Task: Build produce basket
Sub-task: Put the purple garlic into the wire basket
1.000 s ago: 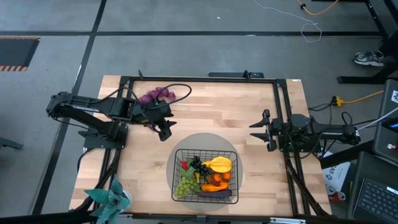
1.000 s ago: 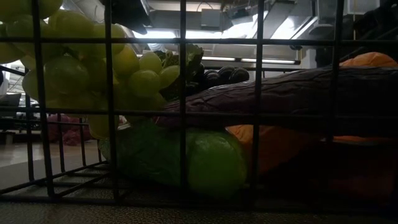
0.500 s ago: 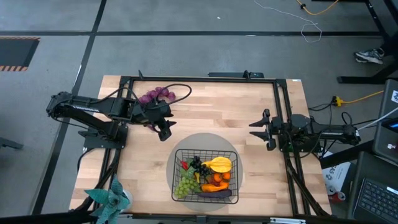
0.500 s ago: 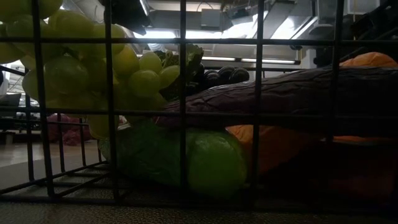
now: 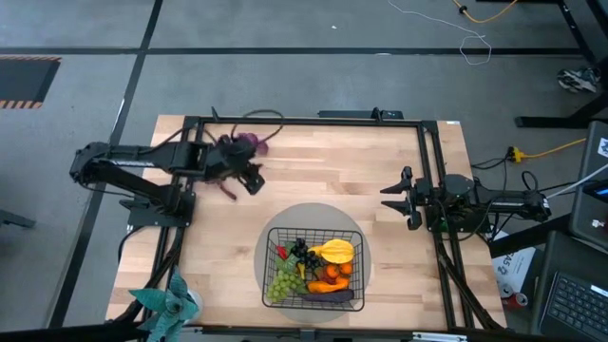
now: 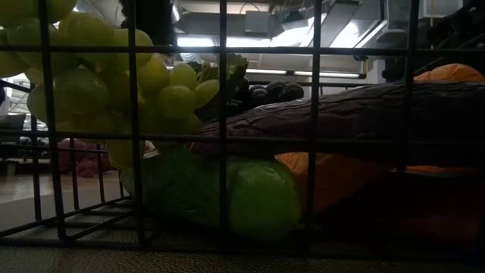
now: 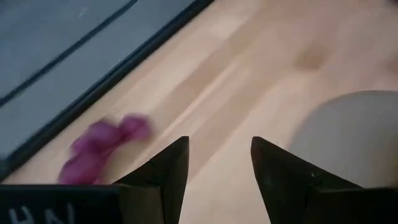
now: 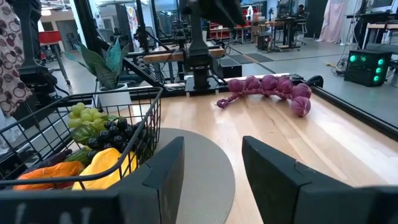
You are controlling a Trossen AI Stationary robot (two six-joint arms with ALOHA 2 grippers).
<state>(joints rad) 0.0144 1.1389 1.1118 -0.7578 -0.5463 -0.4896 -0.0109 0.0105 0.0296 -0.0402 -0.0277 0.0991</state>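
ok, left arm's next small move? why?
Probably swing the left gripper on toward the purple onions and lower over them. They lie alone on the wood near the table's far edge, outside the basket, which already holds the other produce. The gripper is open and empty, the bunch off to one side of it. The right gripper waits, open.

Produce (image 5: 316, 266) lies in basket (image 5: 353, 234), on mat (image 5: 313, 213).

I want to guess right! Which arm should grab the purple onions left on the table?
Probably the left. Its open gripper is right beside the purple onions at the table's far left, while the right gripper waits open across the table. The basket already holds the rest.
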